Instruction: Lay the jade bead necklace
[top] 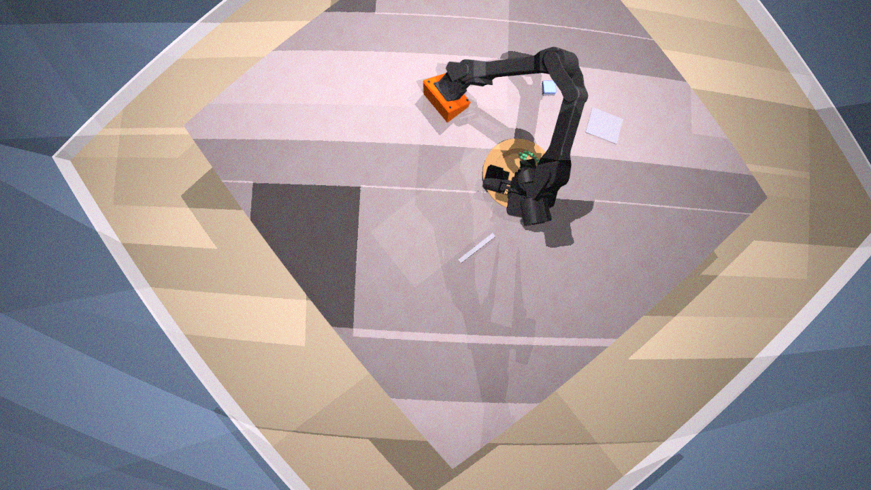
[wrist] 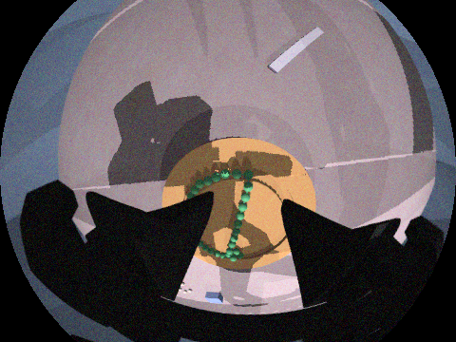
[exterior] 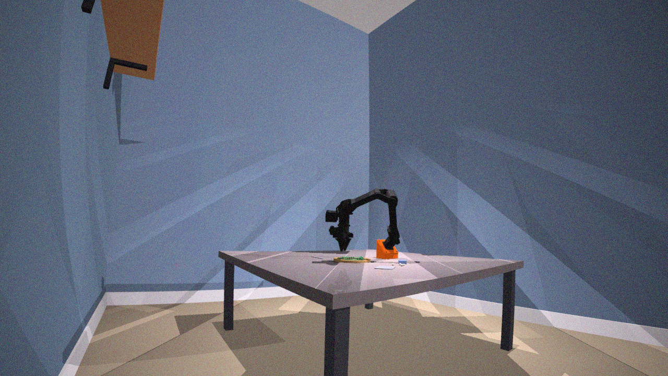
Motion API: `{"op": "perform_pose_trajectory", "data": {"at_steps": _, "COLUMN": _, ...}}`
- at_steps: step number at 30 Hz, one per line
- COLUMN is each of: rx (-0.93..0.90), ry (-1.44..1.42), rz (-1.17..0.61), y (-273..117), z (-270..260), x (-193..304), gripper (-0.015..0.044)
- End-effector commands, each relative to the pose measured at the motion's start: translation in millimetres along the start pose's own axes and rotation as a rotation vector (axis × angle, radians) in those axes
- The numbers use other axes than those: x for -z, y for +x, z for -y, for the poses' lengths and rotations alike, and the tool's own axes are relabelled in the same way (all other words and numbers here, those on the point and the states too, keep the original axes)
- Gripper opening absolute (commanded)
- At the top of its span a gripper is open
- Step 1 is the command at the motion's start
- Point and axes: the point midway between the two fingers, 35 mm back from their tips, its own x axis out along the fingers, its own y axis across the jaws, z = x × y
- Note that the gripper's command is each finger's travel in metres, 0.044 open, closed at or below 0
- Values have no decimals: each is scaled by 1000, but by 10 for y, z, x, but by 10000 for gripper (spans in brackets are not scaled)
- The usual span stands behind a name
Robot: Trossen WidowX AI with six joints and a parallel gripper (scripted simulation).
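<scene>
Necklace: on board, strand crossing 12 to 6 o'clock, wrist view
Gripper: above board, fingers parted, released

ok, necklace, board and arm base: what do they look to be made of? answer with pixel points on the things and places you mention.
Jade bead necklace [top: 527, 156] [exterior: 352, 258] [wrist: 242, 207]: likely stone or glass; green, glossy highlights.
Round bead board [top: 494, 159] [exterior: 340, 260] [wrist: 301, 199]: perhaps wood, smooth; tan, no clear grain.
Arm base [top: 452, 111] [exterior: 386, 254]: probably painted metal or plastic; uniform orange.

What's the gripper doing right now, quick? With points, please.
Gripper [top: 505, 186] [exterior: 343, 250] [wrist: 249, 201]: partly open, holding nothing, above the round bead board [top: 494, 159] [exterior: 367, 260] [wrist: 300, 190]; the jade necklace [top: 527, 156] [exterior: 353, 258] [wrist: 242, 207] lies on the board.
</scene>
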Motion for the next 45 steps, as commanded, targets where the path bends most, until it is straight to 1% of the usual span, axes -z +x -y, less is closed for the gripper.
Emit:
{"op": "perform_pose_trajectory", "data": {"at_steps": 1, "rx": 5, "ry": 3, "rz": -3, "y": 80, "z": 4, "x": 13, "gripper": 120}}
{"op": "perform_pose_trajectory", "data": {"at_steps": 3, "rx": 5, "ry": 3, "rz": -3, "y": 128, "z": 5, "x": 15, "gripper": 120}}
{"op": "perform_pose_trajectory", "data": {"at_steps": 4, "rx": 1, "ry": -7, "rz": 6, "y": 53, "z": -8, "x": -9, "gripper": 120}}
{"op": "perform_pose_trajectory", "data": {"at_steps": 8, "rx": 2, "ry": -6, "rz": 5, "y": 79, "z": -8, "x": -8, "gripper": 120}}
{"op": "perform_pose_trajectory", "data": {"at_steps": 29, "rx": 4, "ry": 3, "rz": -4, "y": 370, "z": 5, "x": 18, "gripper": 120}}
{"op": "perform_pose_trajectory", "data": {"at_steps": 33, "rx": 5, "ry": -6, "rz": 1, "y": 343, "z": -5, "x": 8, "gripper": 15}}
{"op": "perform_pose_trajectory", "data": {"at_steps": 34, "rx": 5, "ry": -6, "rz": 1, "y": 343, "z": -5, "x": 8, "gripper": 0}}
{"op": "perform_pose_trajectory", "data": {"at_steps": 45, "rx": 5, "ry": -6, "rz": 1, "y": 343, "z": -5, "x": 8, "gripper": 0}}
